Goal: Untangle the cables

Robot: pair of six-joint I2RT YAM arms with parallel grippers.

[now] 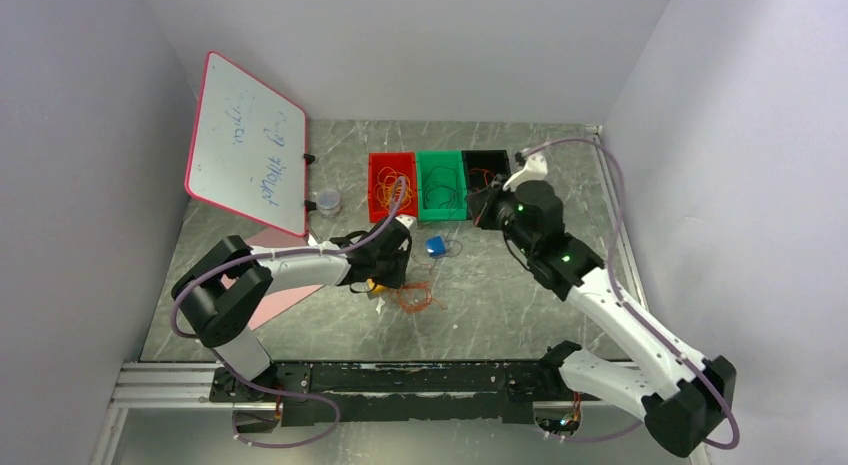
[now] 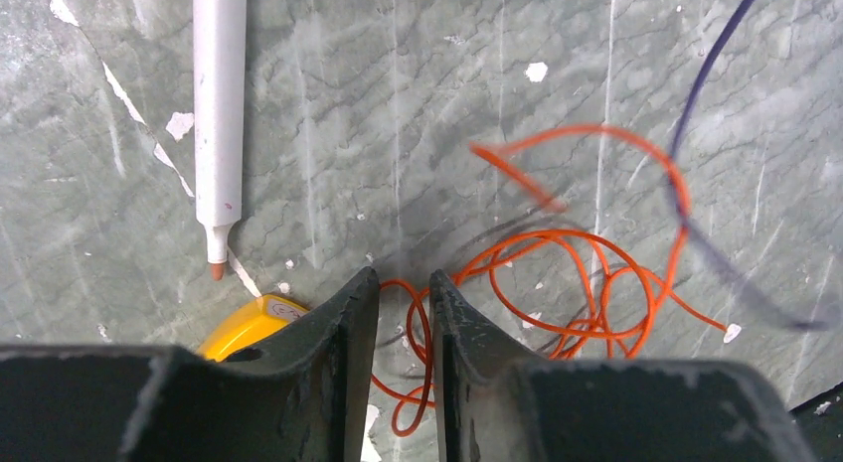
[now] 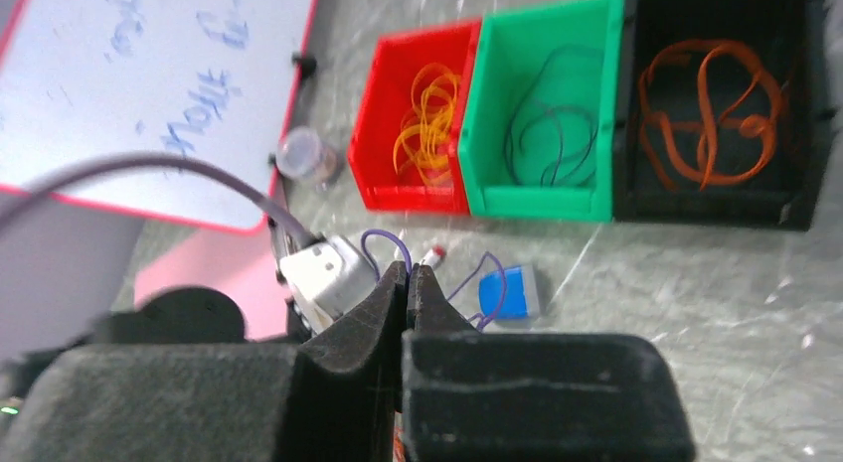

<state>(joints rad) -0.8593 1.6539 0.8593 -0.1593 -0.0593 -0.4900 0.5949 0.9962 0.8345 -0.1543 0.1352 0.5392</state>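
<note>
Beside the left fingers [image 2: 338,363], orange cables [image 2: 587,283] flat, tangle's long axis sideways.

Grey table [image 1: 520,310]: bins [image 1: 441,216], marker [image 2: 219,114], orange cables [image 1: 415,297], perhaps eraser [image 1: 435,246].

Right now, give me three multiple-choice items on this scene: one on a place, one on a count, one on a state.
1. The yellow cables lie in which bin? A red; B green; C black.
2. How many bins stand in the row? A two; B three; C four.
3. The right gripper is: A wide open; B shut; C half open.

Answers:
1 A, the yellow loops sit inside the red bin.
2 B, three stand side by side.
3 B, its fingers meet with a thin purple cable between them.
</note>
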